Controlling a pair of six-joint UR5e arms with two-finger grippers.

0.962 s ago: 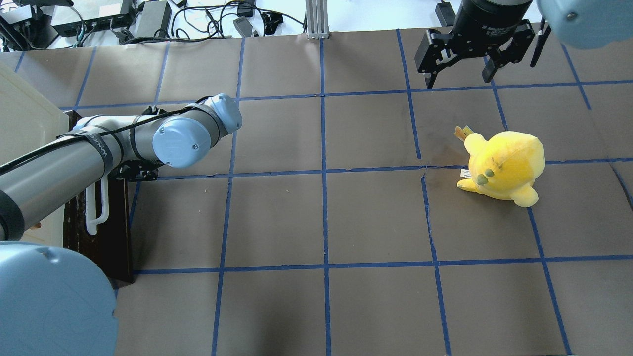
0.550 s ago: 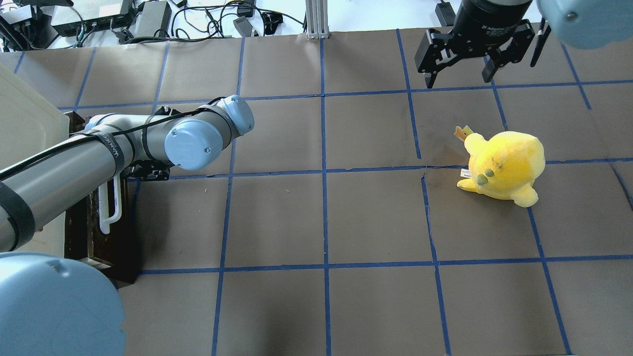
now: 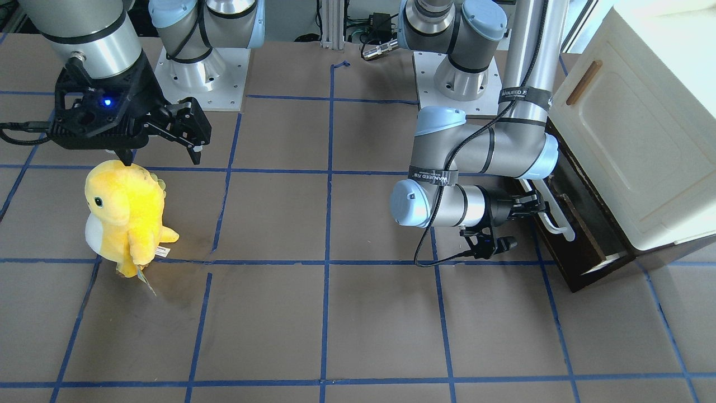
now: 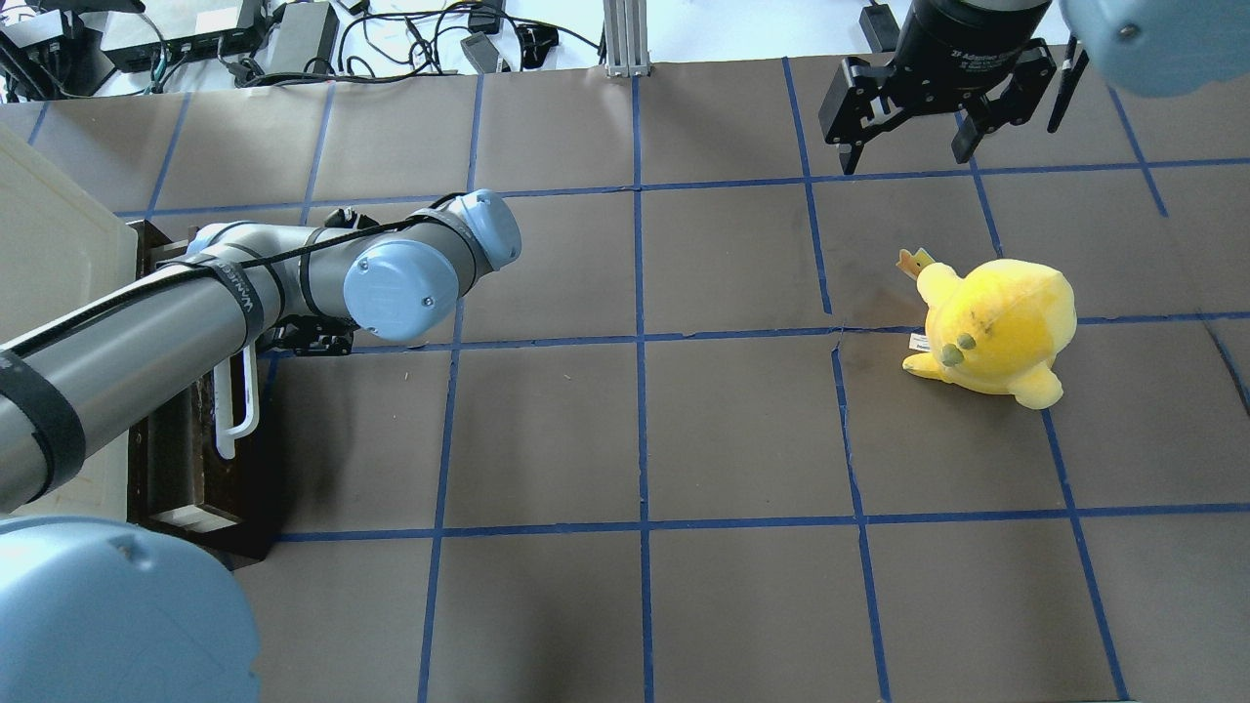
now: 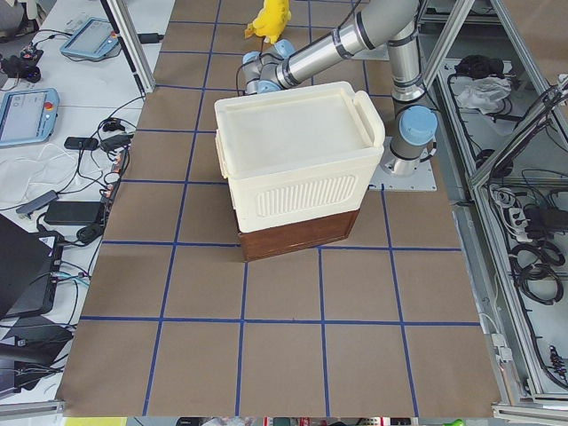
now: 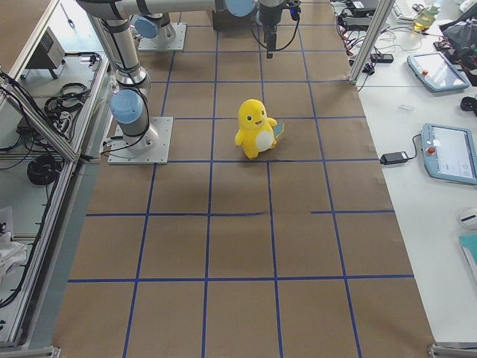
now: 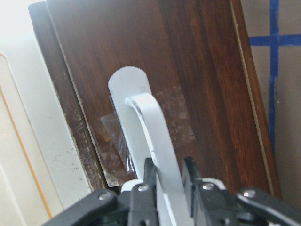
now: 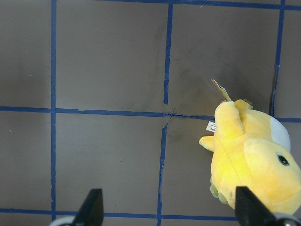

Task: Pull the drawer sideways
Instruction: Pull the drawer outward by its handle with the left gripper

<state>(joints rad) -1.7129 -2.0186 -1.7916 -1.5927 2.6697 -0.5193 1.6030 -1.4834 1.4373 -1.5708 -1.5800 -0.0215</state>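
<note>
The dark brown drawer (image 4: pixel 200 459) sits under the cream cabinet (image 4: pixel 49 244) at the table's left edge, partly slid out, with a pale side wall showing at its near end. Its white bar handle (image 4: pixel 239 410) runs along the front. My left gripper (image 4: pixel 303 337) is shut on the handle's far end. The left wrist view shows both fingers clamped around the white bar (image 7: pixel 157 150) against the drawer front (image 7: pixel 197 70). The front-facing view shows the left gripper (image 3: pixel 531 204), handle (image 3: pixel 551 215) and drawer (image 3: pixel 582 246). My right gripper (image 4: pixel 908 146) hangs open and empty at the far right.
A yellow plush toy (image 4: pixel 996 327) stands on the right half of the table, just near of the right gripper; it also shows in the right wrist view (image 8: pixel 254 160). The cabinet (image 3: pixel 632 123) has a cream door with a small brown handle. Cables lie beyond the far edge.
My left arm has moved toward the table's middle with the handle in its grip. The drawer has slid further out of the cabinet. The right arm and plush have not moved.
</note>
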